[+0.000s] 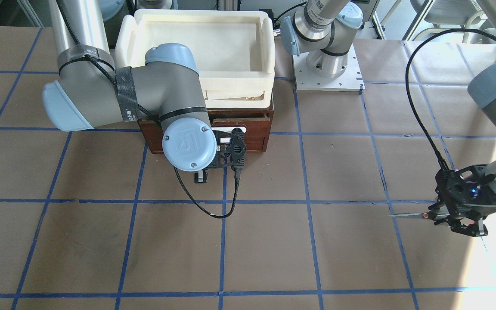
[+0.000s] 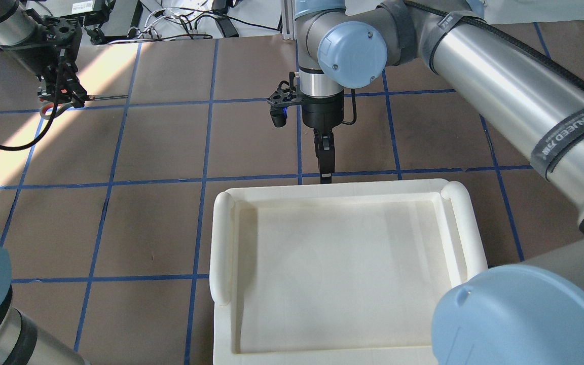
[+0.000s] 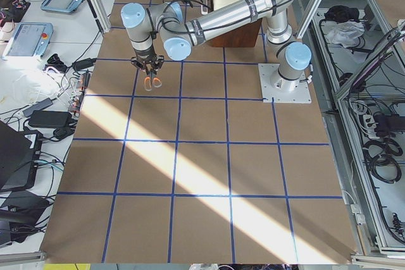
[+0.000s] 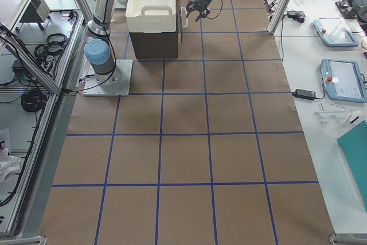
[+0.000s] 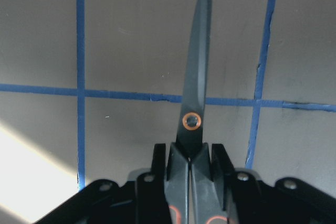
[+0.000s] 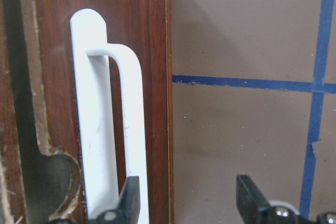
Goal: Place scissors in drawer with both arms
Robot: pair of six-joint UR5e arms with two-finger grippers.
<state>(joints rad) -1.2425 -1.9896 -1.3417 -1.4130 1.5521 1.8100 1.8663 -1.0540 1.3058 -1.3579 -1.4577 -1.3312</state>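
Note:
My left gripper (image 1: 459, 219) is shut on the scissors (image 1: 407, 215) and holds them far to the side of the drawer, well above the table. In the left wrist view the silver blades (image 5: 195, 93) point away from the gripper (image 5: 190, 163), which grips just behind the orange pivot. The grey and red-orange handles show in the overhead view (image 2: 44, 109). The dark wooden drawer (image 1: 254, 137) sits under the cream tray (image 1: 127, 38); its inside does not show. My right gripper (image 6: 186, 200) is open right at the drawer front (image 6: 155, 77), one finger (image 6: 128, 198) over the white bar handle (image 6: 100, 129).
The cream-white plastic tray (image 2: 223, 243) stands on top of the drawer unit. The left arm's base plate (image 1: 327, 73) is bolted beside it. Brown table covering with blue tape lines (image 1: 308, 201) spans the space between the two grippers.

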